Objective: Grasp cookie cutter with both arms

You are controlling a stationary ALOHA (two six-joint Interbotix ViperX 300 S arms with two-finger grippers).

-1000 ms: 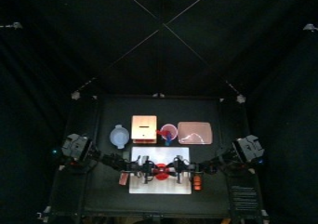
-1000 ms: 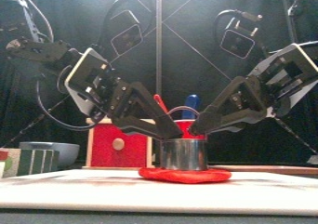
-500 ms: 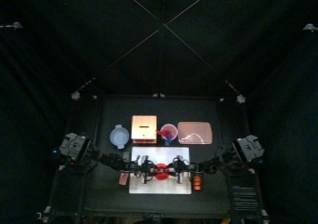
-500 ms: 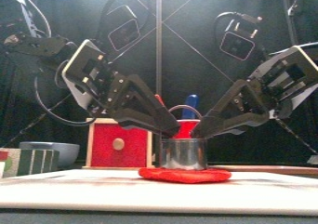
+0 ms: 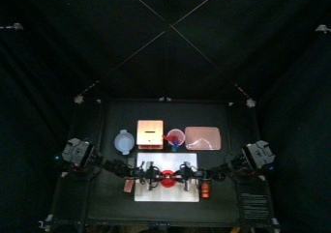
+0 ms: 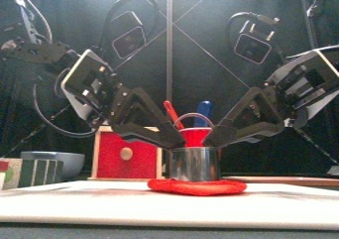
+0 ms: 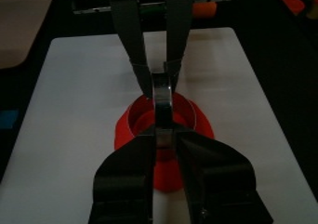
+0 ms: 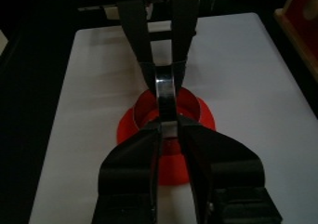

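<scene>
Smack in the middle of the white sheet (image 6: pixel 79 205) sits the cookie cutter (image 6: pixel 196 165), which from the front is a short shiny metal ring standing upright on a flat red disc (image 6: pixel 196 187) a bit wider than the ring. The sheet lies toward the front edge of the black table (image 5: pixel 104 116).

Both arms come down on it in a V. The left gripper (image 6: pixel 183 136) slants in from the left and the right gripper (image 6: pixel 215 136) from the right, so the tips meet right over the ring's top edge. In both wrist views each gripper's fingers straddle the metal handle strap that arches over the ring. They're only slightly apart, with the thin metal strap between them. Honestly can't tell whether either one is actually pinching the metal or just sitting around it.

Other stuff:
- Behind the cutter there's a red box (image 6: pixel 129 152) with a pale round spot on its face.
- From above, the back row has a grey-blue bowl (image 5: pixel 124 140), a tan board (image 5: pixel 150 132), a pinkish-red cup (image 5: pixel 175 137) and a pink tray (image 5: pixel 203 137).
- Small orange sticks (image 5: pixel 130 186) lie at the sheet's left and right edges.
</scene>
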